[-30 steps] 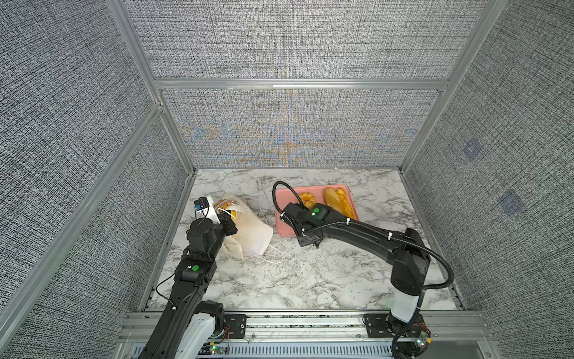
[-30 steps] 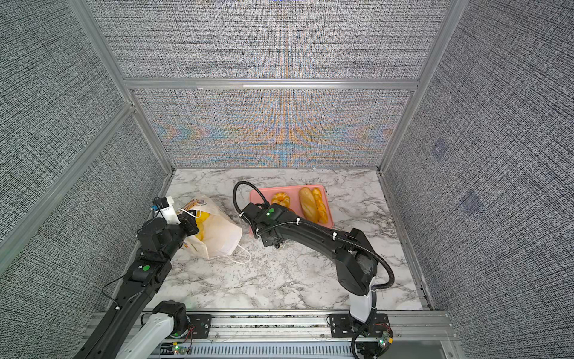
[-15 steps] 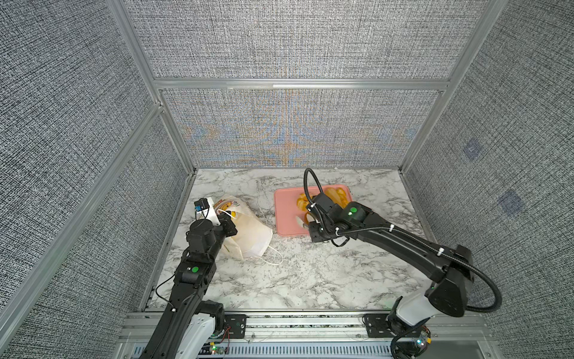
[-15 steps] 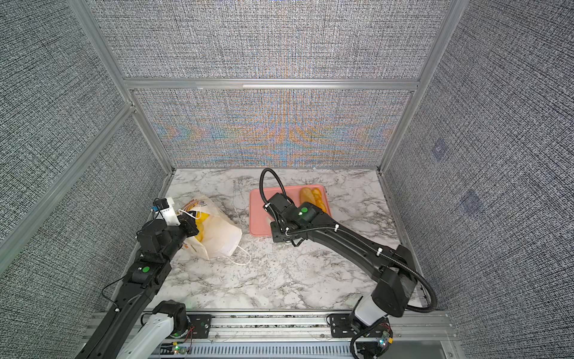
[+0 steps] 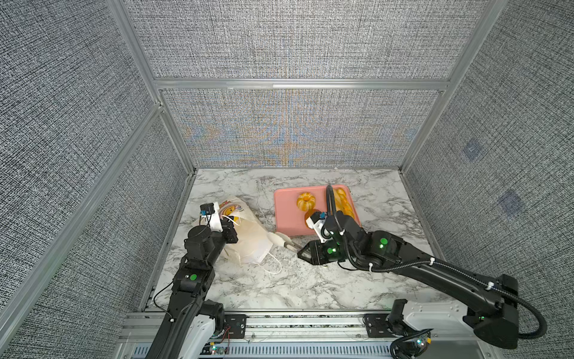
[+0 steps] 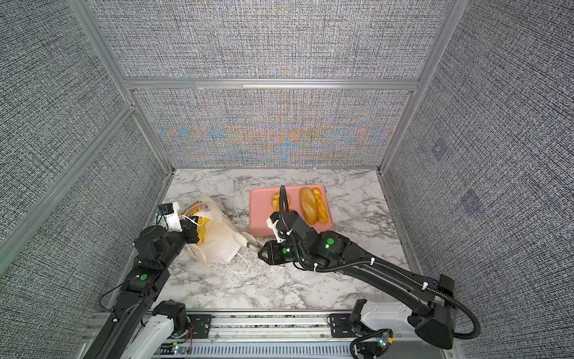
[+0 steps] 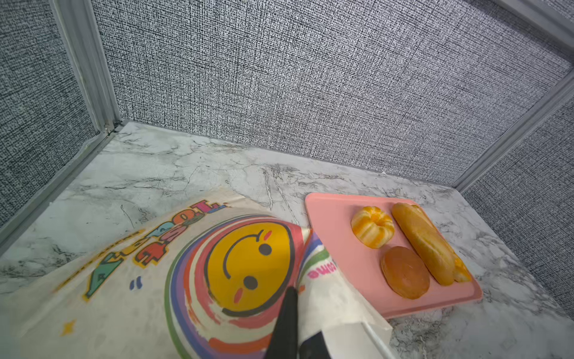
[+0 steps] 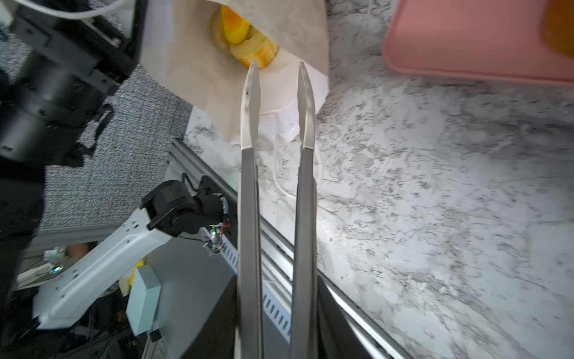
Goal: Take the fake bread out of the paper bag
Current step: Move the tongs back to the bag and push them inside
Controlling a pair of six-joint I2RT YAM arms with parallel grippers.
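Left hand (image 5: 231,237) pinches the paper bag (image 5: 251,239) open; right hand (image 5: 304,251), at three o'clock, grips tongs (image 8: 248,174) to grab fake bread (image 8: 245,46).

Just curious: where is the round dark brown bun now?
In the left wrist view the brown bun lies on the pink tray, beside the long loaf and ring bun, right of the table's middle.
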